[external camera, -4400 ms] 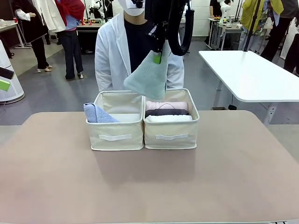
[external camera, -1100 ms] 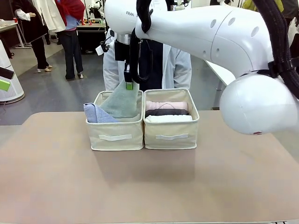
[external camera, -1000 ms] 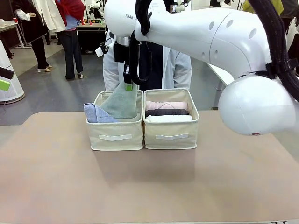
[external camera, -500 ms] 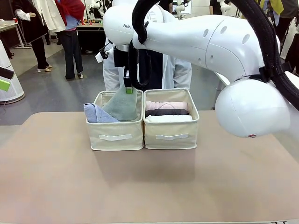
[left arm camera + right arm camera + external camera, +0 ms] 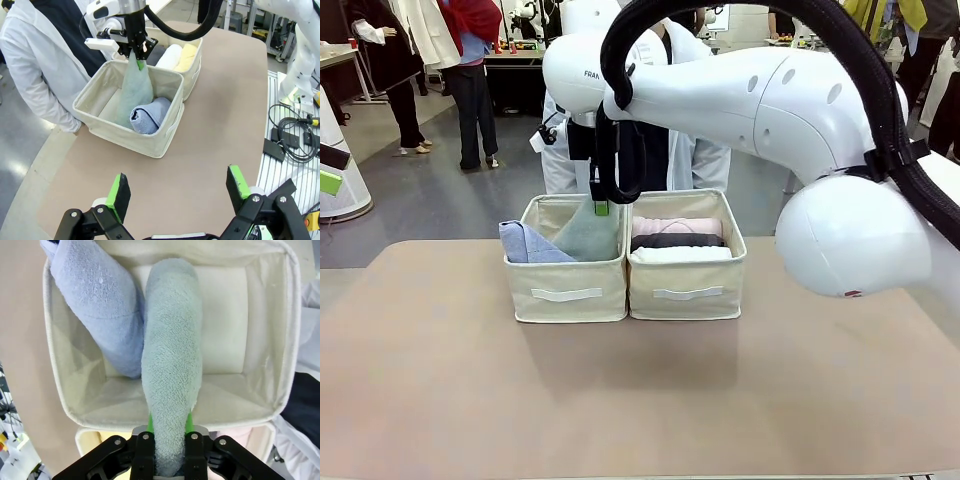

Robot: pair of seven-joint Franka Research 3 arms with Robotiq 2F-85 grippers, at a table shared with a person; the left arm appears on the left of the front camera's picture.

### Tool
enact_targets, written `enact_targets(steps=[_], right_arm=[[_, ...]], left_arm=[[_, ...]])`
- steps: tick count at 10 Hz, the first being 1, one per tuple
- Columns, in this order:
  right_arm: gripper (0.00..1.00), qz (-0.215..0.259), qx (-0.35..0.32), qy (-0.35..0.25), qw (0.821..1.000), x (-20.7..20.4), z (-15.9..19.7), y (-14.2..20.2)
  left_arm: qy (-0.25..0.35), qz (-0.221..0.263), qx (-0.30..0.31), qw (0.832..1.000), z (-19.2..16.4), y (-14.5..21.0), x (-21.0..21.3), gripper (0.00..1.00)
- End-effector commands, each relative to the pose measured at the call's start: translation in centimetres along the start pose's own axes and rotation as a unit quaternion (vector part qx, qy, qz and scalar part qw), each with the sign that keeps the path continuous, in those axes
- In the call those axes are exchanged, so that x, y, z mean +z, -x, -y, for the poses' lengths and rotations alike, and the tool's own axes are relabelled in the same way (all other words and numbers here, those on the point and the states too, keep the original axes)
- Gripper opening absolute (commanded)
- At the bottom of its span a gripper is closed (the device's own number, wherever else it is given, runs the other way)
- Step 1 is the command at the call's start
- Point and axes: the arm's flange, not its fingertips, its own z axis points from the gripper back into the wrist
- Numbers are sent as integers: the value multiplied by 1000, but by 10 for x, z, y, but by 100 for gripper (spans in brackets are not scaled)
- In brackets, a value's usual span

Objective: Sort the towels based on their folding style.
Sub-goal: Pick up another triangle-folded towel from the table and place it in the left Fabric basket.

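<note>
My right gripper is shut on the tip of the grey-green cone towel, which hangs down into the left bin. A light blue cone towel leans beside it in that bin. In the right wrist view the grey-green towel rises from between my fingers, touching the blue towel. The right bin holds pink, charcoal and white rolls; a pale yellow roll lies there too. My left gripper hovers open over the bare table.
A person in a white coat stands just behind the bins. The big white right arm stretches across the table's right half above the bins. Cables and a power brick lie on the metal frame off the table edge.
My right gripper has come down a long way, lowering the grey-green towel deeper into the left bin beside the blue one.
</note>
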Motion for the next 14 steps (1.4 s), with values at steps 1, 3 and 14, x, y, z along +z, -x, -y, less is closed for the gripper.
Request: enact_targets(steps=[1, 3, 14], right_arm=[[21, -15, 11, -1, 1000, -2, 6, 2], [21, -15, 10, -10, 1000, -6, 6, 3], [100, 13, 15, -45, 999, -6, 8, 8]], left_arm=[[3, 4, -1, 1000, 0, 0, 1, 100], [3, 4, -1, 1000, 0, 0, 1, 100], [3, 4, -1, 1000, 0, 0, 1, 100]])
